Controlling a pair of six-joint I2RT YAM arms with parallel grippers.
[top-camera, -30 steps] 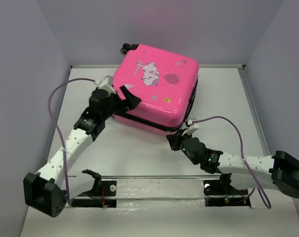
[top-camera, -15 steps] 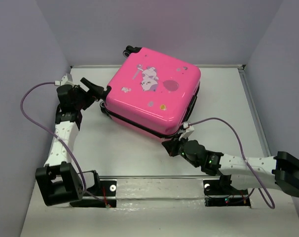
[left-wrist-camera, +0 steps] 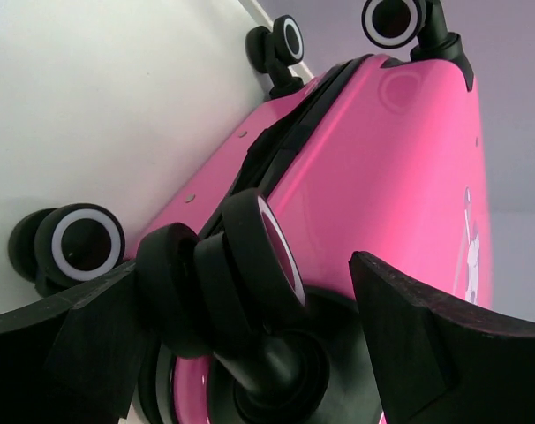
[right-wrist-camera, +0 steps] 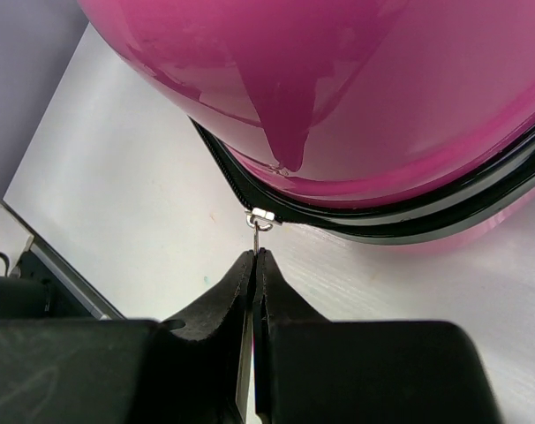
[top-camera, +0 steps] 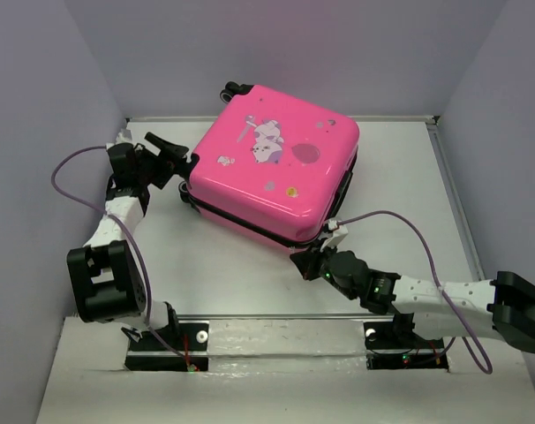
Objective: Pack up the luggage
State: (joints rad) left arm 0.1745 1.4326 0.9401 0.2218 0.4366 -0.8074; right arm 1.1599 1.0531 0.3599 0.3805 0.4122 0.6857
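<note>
The luggage point(top-camera: 276, 168) is a hot-pink hard-shell suitcase with a cartoon print. It lies closed and flat at the back middle of the white table. My left gripper point(top-camera: 179, 162) is open at its left corner. In the left wrist view the gripper point(left-wrist-camera: 250, 309) straddles a black caster wheel point(left-wrist-camera: 241, 265), with a gap on the right side. My right gripper point(top-camera: 300, 261) is at the near corner. In the right wrist view it point(right-wrist-camera: 254, 258) is shut on the metal zipper pull point(right-wrist-camera: 260, 231) of the black zipper band point(right-wrist-camera: 400, 221).
Purple-grey walls enclose the table on three sides. A metal rail point(top-camera: 276, 331) with the two arm bases runs along the near edge. Loose cables arc from each arm point(top-camera: 73, 168) point(top-camera: 409, 221). Other wheels show at the far corner point(top-camera: 232, 88).
The suitcase has turned slightly and its left corner has shifted left. My left arm swung out from the suitcase's side to the left corner wheel. My right gripper stays shut at the zipper.
</note>
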